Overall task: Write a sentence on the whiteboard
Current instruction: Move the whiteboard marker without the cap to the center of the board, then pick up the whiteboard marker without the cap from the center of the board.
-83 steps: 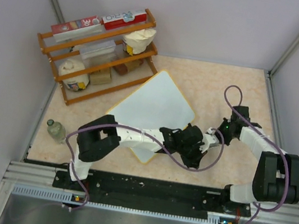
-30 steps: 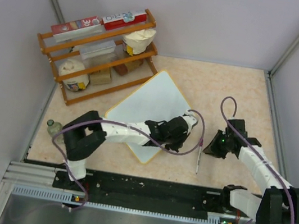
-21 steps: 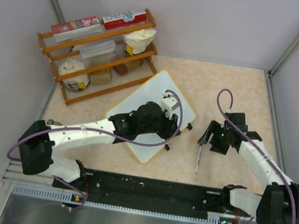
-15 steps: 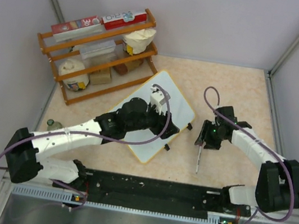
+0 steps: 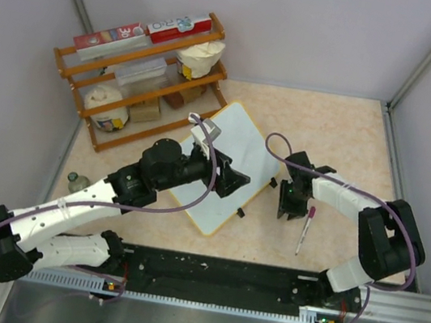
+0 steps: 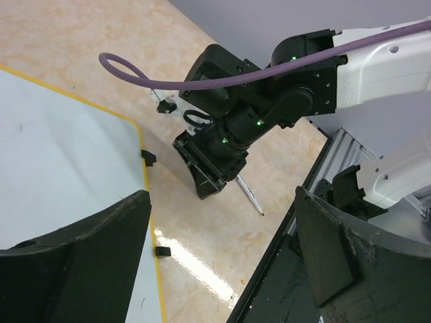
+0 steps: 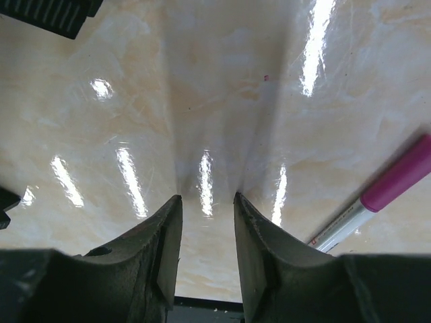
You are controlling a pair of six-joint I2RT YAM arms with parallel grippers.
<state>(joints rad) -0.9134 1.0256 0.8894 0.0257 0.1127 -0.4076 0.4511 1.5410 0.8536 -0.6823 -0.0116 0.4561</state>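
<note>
Top external view: the flat white rectangular whiteboard with a thin yellow-orange rim [image 5: 249, 144] lies on the beige marbled tabletop [image 5: 344, 128], turned so that one corner points toward the arm bases. Two small black clips [image 5: 241, 212] sit on its near right edge. The left gripper [image 5: 231, 182] hangs over the near part of the whiteboard, its jaws spread wide with nothing between them; the left wrist view shows the whiteboard [image 6: 60, 155] below that gripper [image 6: 215, 259], with two clips [image 6: 147, 157] at the rim. The right gripper [image 5: 289, 203] is just off the whiteboard's right corner, pointing down at bare tabletop. In the right wrist view its jaws [image 7: 205, 235] stand a narrow gap apart and hold nothing. A slim grey marker with a pink cap [image 5: 304, 231] lies on the table just right of that gripper, apart from the whiteboard, and also appears beside the right fingers [image 7: 377, 202]. Behind the whiteboard's left side stands a wooden rack of packages [image 5: 143, 76].
</note>
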